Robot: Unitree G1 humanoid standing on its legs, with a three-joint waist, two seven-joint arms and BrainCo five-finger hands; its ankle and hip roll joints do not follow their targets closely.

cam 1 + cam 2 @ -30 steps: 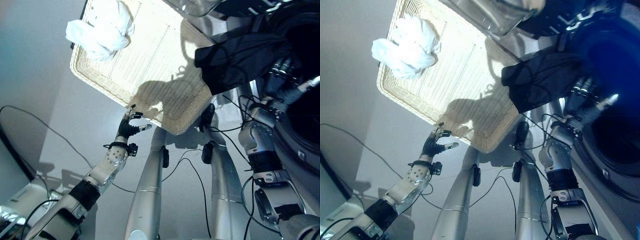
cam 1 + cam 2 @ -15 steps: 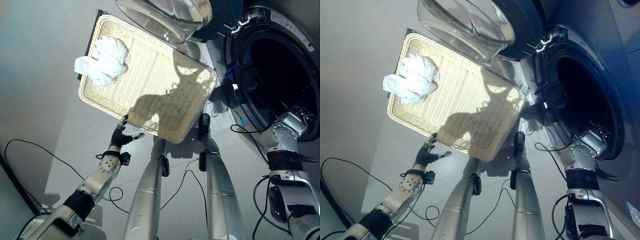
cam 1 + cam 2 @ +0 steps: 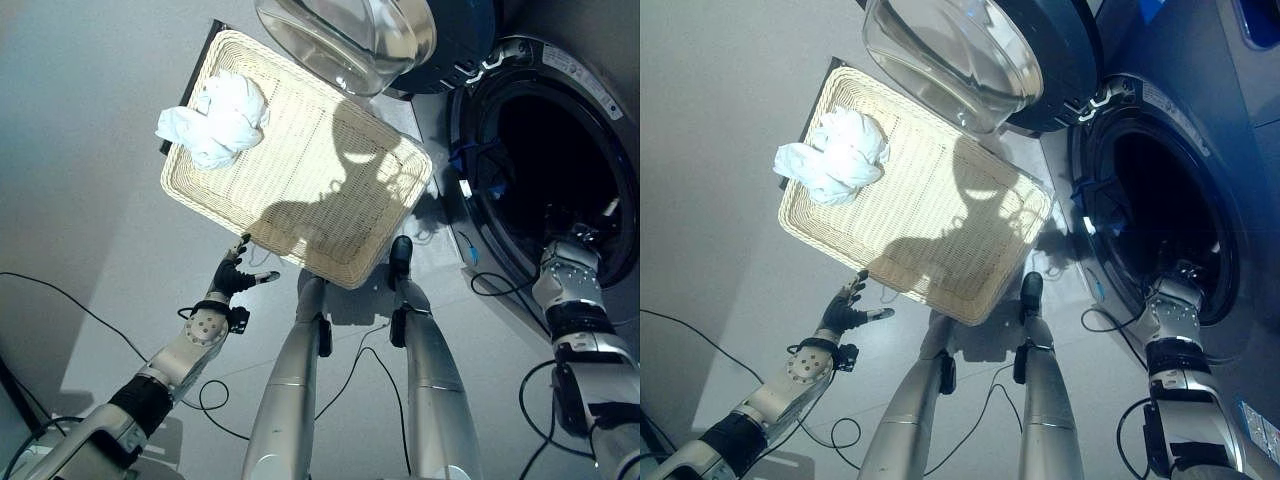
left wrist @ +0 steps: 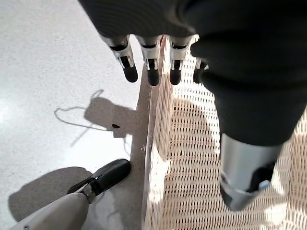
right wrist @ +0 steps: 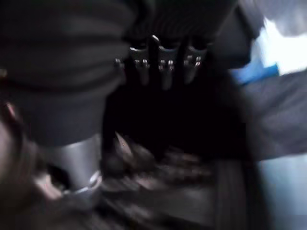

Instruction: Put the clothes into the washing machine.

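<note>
1. At the upper left of the left eye view a white garment [image 3: 218, 122] lies bunched in the far corner of a shallow wicker basket [image 3: 340, 200] on the grey floor [image 3: 80, 180]. It sits well apart from the washing machine's open drum [image 3: 545, 170] at the right, so I judge it is the piece left to load. The left hand [image 3: 232, 276] hangs just beside the basket's near rim with its fingers spread and relaxed, carrying nothing, probably parked close for the next pick.

2. In the right eye view the machine's glass door [image 3: 950, 55] stands swung wide at the top, above the basket, which leaves the opening free. The right hand [image 3: 1183, 275] reaches over the lower lip of the drum at the right.

3. In the left wrist view the left hand's fingers [image 4: 152, 72] point straight out over the basket's woven edge, touching nothing, with the thumb off to one side.

4. In the right wrist view the right hand's fingers [image 5: 165, 67] look extended into the drum's dark interior, above what may be a dark garment [image 5: 158, 163]. The blur is heavy, but they are spread open and are not pinching cloth.
</note>
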